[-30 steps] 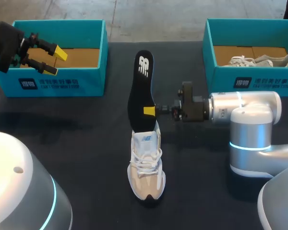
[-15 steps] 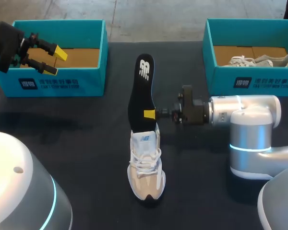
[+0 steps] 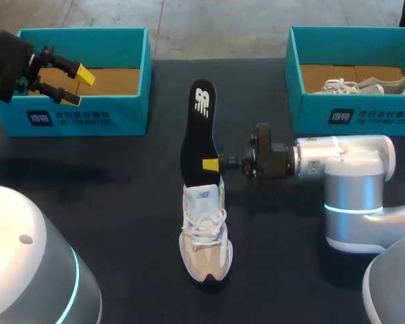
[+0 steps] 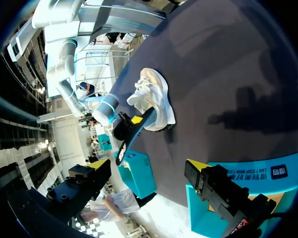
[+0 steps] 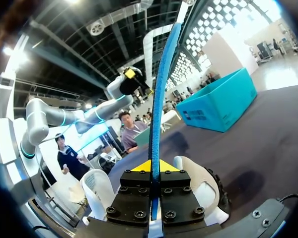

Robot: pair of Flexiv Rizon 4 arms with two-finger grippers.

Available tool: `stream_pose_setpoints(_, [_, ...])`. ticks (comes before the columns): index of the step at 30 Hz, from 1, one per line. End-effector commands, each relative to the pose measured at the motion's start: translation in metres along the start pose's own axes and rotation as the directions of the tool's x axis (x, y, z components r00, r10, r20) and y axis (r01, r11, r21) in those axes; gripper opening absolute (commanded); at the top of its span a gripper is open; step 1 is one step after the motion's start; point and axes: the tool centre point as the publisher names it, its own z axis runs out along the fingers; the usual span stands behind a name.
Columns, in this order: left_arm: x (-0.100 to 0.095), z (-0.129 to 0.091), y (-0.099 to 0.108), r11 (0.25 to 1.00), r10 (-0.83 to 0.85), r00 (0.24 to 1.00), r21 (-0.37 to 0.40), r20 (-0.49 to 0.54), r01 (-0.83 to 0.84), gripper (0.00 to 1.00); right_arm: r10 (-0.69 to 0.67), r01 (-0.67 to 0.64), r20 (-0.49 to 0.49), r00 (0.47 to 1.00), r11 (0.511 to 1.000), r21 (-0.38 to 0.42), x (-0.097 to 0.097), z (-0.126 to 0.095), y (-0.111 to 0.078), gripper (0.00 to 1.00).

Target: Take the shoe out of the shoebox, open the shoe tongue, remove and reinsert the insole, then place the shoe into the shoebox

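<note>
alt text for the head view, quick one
The right arm's fingers are shut on a black insole whose near end meets the opening of a white and beige sneaker on a dark table. The left arm's fingers hang open over a teal shoebox at left; the teal shoebox at right holds another sneaker.

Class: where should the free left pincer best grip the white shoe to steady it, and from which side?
Probably across the forefoot of the shoe, coming from above on the robot's left. It stands on its sole, toe toward the robot; the insole sticks out of its opening, and the right pincer, shut on the insole, takes the right side.
</note>
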Motion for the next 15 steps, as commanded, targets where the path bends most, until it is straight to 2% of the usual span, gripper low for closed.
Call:
stream_pose_setpoints(1, [-0.0003, -0.0001, -0.0008, 1.000, 0.001, 1.000, -0.001, -0.002, -0.001, 1.00, 0.005, -0.005, -0.003, 1.000, 1.000, 0.010, -0.0008, 0.0008, -0.0028, 0.00])
stream_pose_setpoints(15, [-0.0003, -0.0001, -0.0008, 1.000, 0.001, 1.000, -0.001, -0.002, -0.001, 1.00, 0.024, -0.023, -0.019, 1.000, 0.999, 0.032, -0.0028, -0.0025, -0.0127, 0.00])
